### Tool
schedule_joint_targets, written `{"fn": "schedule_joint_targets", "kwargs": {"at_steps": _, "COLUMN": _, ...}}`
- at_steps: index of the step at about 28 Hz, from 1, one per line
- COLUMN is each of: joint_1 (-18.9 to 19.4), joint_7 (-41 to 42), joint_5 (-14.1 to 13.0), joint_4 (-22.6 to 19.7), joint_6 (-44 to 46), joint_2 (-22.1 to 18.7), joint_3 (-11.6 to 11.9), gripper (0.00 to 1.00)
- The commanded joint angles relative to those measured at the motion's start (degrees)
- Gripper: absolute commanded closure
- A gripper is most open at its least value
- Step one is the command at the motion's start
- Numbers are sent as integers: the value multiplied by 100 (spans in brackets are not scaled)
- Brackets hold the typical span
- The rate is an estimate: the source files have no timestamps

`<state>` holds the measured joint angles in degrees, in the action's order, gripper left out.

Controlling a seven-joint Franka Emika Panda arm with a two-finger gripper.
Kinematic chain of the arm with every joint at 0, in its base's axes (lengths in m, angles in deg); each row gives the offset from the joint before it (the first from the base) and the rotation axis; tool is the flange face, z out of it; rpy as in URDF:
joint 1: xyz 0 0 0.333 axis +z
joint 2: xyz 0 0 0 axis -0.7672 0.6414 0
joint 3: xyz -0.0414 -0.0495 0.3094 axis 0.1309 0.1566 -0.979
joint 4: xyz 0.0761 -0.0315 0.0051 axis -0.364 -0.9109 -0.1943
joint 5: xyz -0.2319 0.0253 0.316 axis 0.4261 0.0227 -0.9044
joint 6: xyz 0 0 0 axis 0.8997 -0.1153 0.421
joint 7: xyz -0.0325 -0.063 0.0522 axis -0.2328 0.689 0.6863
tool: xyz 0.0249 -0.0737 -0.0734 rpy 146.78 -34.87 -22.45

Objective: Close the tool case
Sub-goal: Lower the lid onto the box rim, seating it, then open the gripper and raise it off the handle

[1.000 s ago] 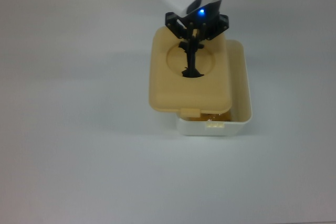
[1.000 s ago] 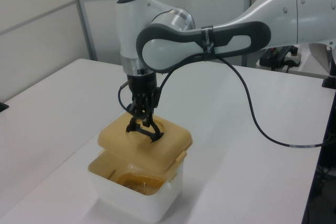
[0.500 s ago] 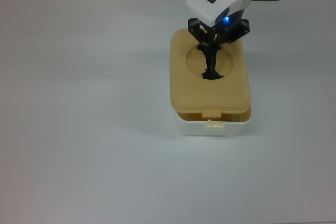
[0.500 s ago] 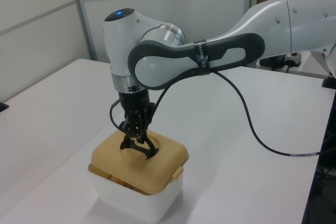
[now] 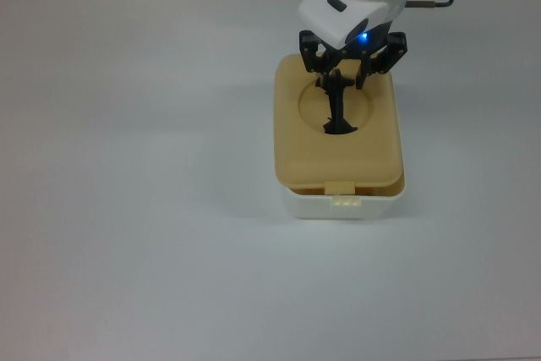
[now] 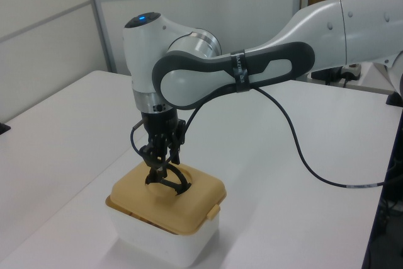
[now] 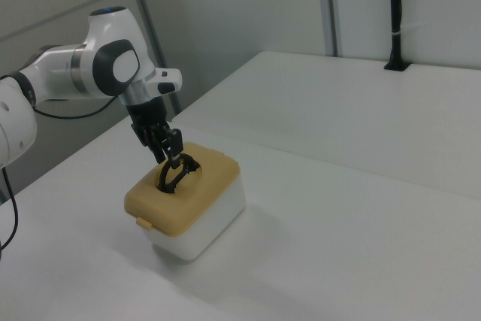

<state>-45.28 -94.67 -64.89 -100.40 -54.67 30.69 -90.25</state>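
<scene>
While the white worktop (image 5: 127,209) is lying broad, flat and matt under everything, the glossy white arm (image 6: 208,80) with its dark grey joints is reaching down over the case in the top view's right half. The white box (image 5: 347,205), a rounded-cornered tub of slightly see-through plastic, is sitting under the tan lid (image 5: 338,154), which is lying square over it with only a thin rim of white showing at the near edge. The hand (image 5: 351,69) is hanging above the round recess with its fingers spread apart, and it looks to be gripping nothing, the thin black handle (image 5: 336,107) standing between them. Judging by this, the lid is placed and let go; the next move is probably calling for a press downward, or a snap of the small tan latch tab (image 5: 341,187) over the box's front catch.
</scene>
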Motion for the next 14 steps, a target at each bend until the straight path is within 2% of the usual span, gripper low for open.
{"fn": "schedule_joint_targets", "kwargs": {"at_steps": 1, "joint_1": 53, "joint_7": -102, "joint_5": 95, "joint_4": 110, "joint_6": -56, "joint_2": 59, "joint_3": 43, "gripper": 0}}
{"fn": "schedule_joint_targets", "kwargs": {"at_steps": 8, "joint_1": 9, "joint_7": 73, "joint_5": 130, "joint_4": 119, "joint_6": 40, "joint_2": -72, "joint_3": 87, "gripper": 0}}
{"fn": "schedule_joint_targets", "kwargs": {"at_steps": 14, "joint_1": -131, "joint_7": 574, "joint_5": 113, "joint_4": 119, "joint_6": 567, "joint_2": -266, "joint_3": 113, "gripper": 0}}
